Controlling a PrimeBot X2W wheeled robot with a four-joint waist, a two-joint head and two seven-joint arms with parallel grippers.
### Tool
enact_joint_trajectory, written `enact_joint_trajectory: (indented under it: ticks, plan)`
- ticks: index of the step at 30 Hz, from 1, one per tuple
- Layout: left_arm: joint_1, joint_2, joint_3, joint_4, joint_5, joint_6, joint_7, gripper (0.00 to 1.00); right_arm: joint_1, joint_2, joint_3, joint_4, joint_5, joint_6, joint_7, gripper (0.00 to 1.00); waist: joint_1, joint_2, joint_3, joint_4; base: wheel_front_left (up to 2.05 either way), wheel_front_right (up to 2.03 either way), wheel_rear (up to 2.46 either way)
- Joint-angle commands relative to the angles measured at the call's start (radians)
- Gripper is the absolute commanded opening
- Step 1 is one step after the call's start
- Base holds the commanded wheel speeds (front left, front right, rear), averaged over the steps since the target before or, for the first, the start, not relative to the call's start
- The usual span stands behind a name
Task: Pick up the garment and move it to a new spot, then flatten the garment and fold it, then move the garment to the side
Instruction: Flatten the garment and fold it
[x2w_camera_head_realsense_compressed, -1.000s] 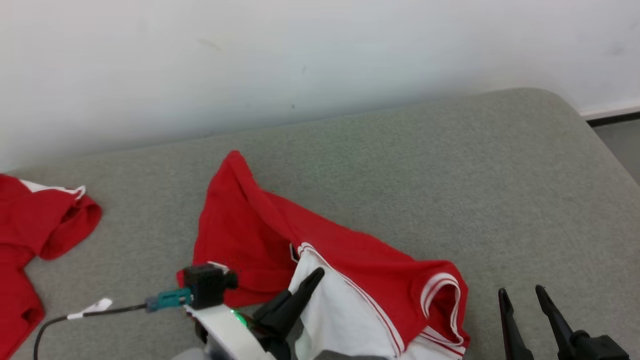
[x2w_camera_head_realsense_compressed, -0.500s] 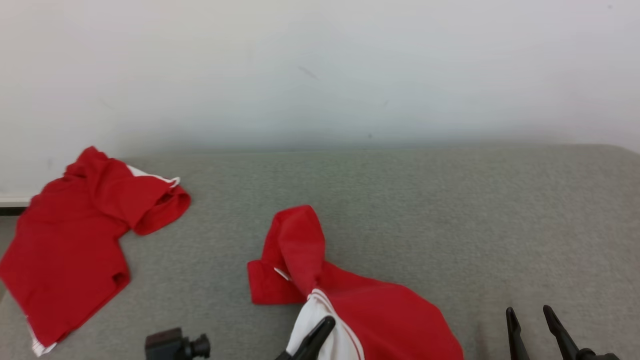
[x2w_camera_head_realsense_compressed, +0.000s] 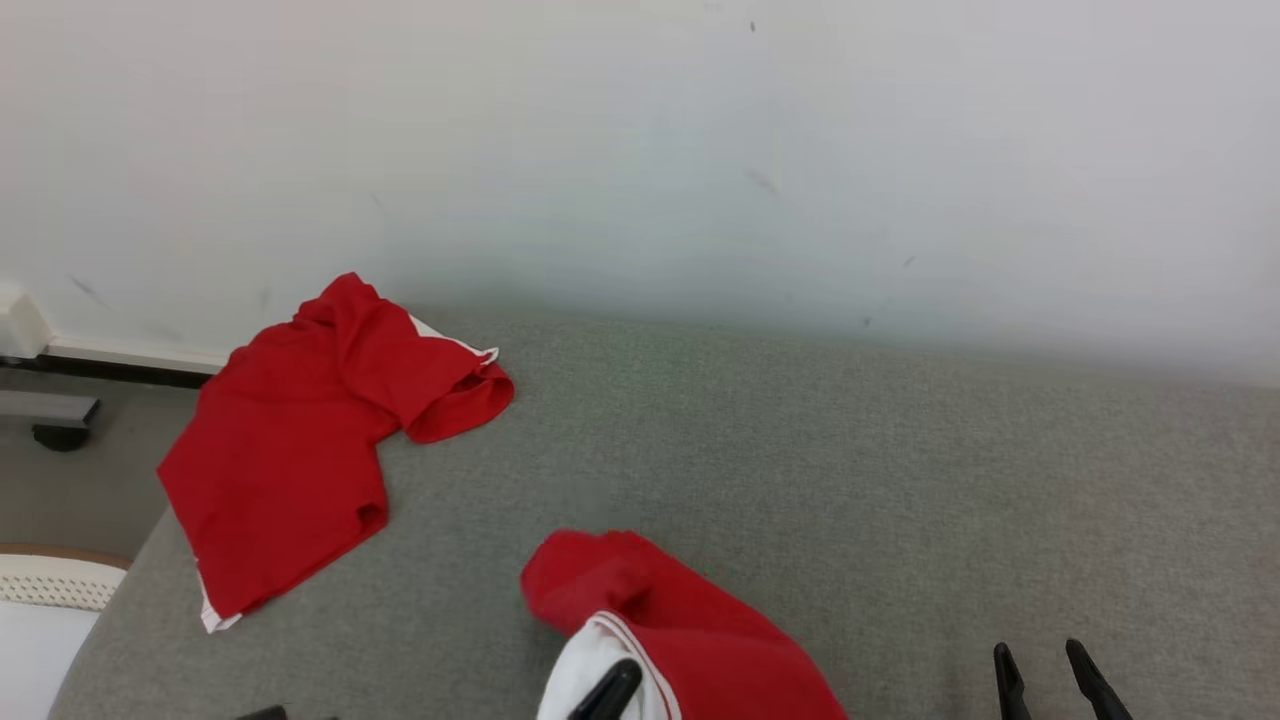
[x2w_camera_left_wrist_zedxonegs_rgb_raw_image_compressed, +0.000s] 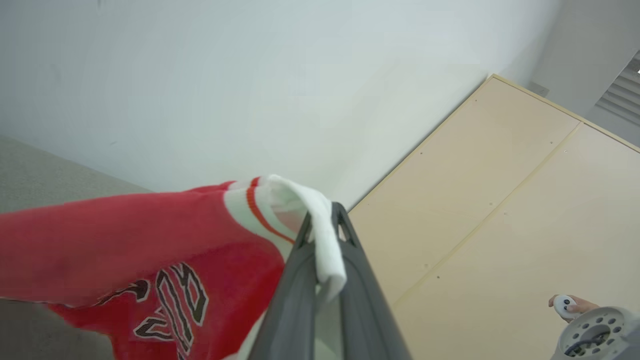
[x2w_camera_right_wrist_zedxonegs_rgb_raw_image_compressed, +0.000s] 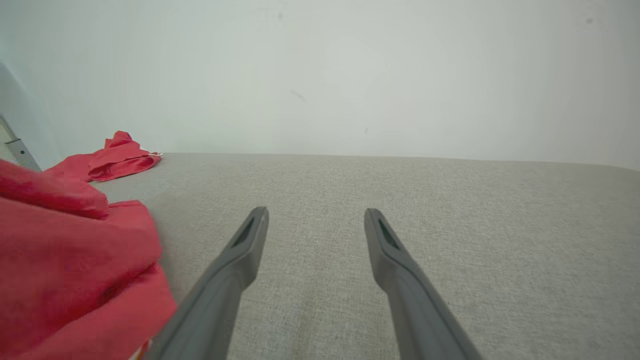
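The garment (x2w_camera_head_realsense_compressed: 690, 630) is a red jersey with white trim, bunched at the near edge of the grey padded surface (x2w_camera_head_realsense_compressed: 900, 480). My left gripper (x2w_camera_head_realsense_compressed: 610, 690) is shut on its white hem. In the left wrist view the two fingers (x2w_camera_left_wrist_zedxonegs_rgb_raw_image_compressed: 350, 255) pinch the white-and-red-striped edge, and the garment (x2w_camera_left_wrist_zedxonegs_rgb_raw_image_compressed: 150, 250) hangs off to the left showing dark lettering. My right gripper (x2w_camera_head_realsense_compressed: 1045, 670) is open at the lower right with nothing in it. In the right wrist view, that gripper (x2w_camera_right_wrist_zedxonegs_rgb_raw_image_compressed: 316, 220) hovers over bare grey fabric, with the garment (x2w_camera_right_wrist_zedxonegs_rgb_raw_image_compressed: 65, 250) to its left.
A second red garment (x2w_camera_head_realsense_compressed: 300, 450) lies at the surface's far left corner, also visible as the distant garment (x2w_camera_right_wrist_zedxonegs_rgb_raw_image_compressed: 120, 155). A white wall runs behind. Floor and a white perforated object (x2w_camera_head_realsense_compressed: 40, 590) sit left of the surface. A hand holding a white controller (x2w_camera_left_wrist_zedxonegs_rgb_raw_image_compressed: 567, 302) shows near a beige panel (x2w_camera_left_wrist_zedxonegs_rgb_raw_image_compressed: 500, 200).
The head camera has swung left, bringing the second red garment fully into view. The held garment has bunched up and less of it lies spread on the surface. The right gripper stays open.
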Motion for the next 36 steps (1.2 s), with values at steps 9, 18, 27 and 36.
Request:
enact_joint_trajectory:
  ticks: [9, 18, 27, 36]
  plan:
    - [-0.033, -0.014, 0.048, -0.078, -0.026, 0.001, 0.014, 0.03, -0.01, -0.003, 0.016, 0.012, 0.01, -0.002, 0.001, 1.0, 0.0, 0.0, 0.017, -0.003, 0.0, 0.0, 0.0]
    - [-0.212, -0.1, 0.008, 0.045, -0.056, -0.002, 0.116, 0.1, -0.053, -0.002, 0.034, 0.012, 0.023, -0.002, 0.001, 1.0, 0.0, 0.0, 0.068, -0.121, 0.0, 0.0, 0.0]
    - [-0.519, -0.204, 0.0, 0.409, 0.038, 0.044, 0.225, 0.0, -0.112, -0.002, 0.071, -0.001, 0.063, -0.002, 0.001, 1.0, 0.0, 0.0, 0.197, -0.353, 0.0, 0.0, 0.0]
    - [-0.808, -0.237, 0.012, 0.749, 0.143, 0.003, 0.274, 0.0, -0.149, -0.001, 0.067, -0.029, 0.096, -0.002, 0.001, 1.0, 0.0, 0.0, 0.318, -0.53, 0.0, 0.0, 0.0]
